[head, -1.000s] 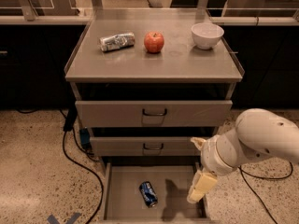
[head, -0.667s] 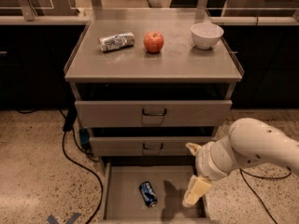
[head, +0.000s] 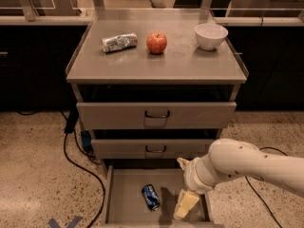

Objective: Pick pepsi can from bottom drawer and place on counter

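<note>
The pepsi can (head: 151, 196), dark blue with white lettering, lies on its side on the floor of the open bottom drawer (head: 124, 203), near its middle. My gripper (head: 185, 204) hangs over the right part of that drawer, a short way to the right of the can and apart from it. Its cream fingers (head: 187, 201) point down toward the drawer floor. The white arm comes in from the right. The grey counter (head: 156, 61) tops the cabinet above.
On the counter lie a silver-white patterned can (head: 119, 42) on its side, a red apple (head: 156, 42) and a white bowl (head: 211, 35). Two shut drawers with black loop handles (head: 157, 114) sit above the open one. Black cables (head: 76, 151) trail on the speckled floor at left.
My arm and gripper have moved left over the drawer, closer to the pepsi can. The can has not moved.
</note>
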### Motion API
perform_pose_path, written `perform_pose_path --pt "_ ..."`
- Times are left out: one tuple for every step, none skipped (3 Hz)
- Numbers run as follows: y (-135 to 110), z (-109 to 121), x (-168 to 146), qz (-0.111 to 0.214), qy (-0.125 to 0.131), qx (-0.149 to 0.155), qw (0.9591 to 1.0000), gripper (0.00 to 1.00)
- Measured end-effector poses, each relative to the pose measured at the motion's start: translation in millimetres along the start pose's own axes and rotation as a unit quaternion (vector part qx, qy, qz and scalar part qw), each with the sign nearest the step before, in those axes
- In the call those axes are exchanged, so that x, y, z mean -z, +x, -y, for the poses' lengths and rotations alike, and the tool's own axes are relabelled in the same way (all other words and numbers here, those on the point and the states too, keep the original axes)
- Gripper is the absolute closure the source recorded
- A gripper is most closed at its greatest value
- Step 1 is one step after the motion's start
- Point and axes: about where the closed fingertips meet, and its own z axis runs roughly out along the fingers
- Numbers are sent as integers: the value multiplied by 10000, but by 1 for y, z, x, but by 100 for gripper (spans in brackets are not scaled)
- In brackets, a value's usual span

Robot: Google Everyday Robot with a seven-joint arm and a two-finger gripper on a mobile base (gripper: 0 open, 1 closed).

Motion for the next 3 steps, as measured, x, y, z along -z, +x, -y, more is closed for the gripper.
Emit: perform_pose_path --pt "5 -6 -35 -333 39 -15 9994 0" --pt "-4 -14 -75 -559 19 -171 9983 0" --pt "-4 -14 -75 -558 21 -167 9983 0"
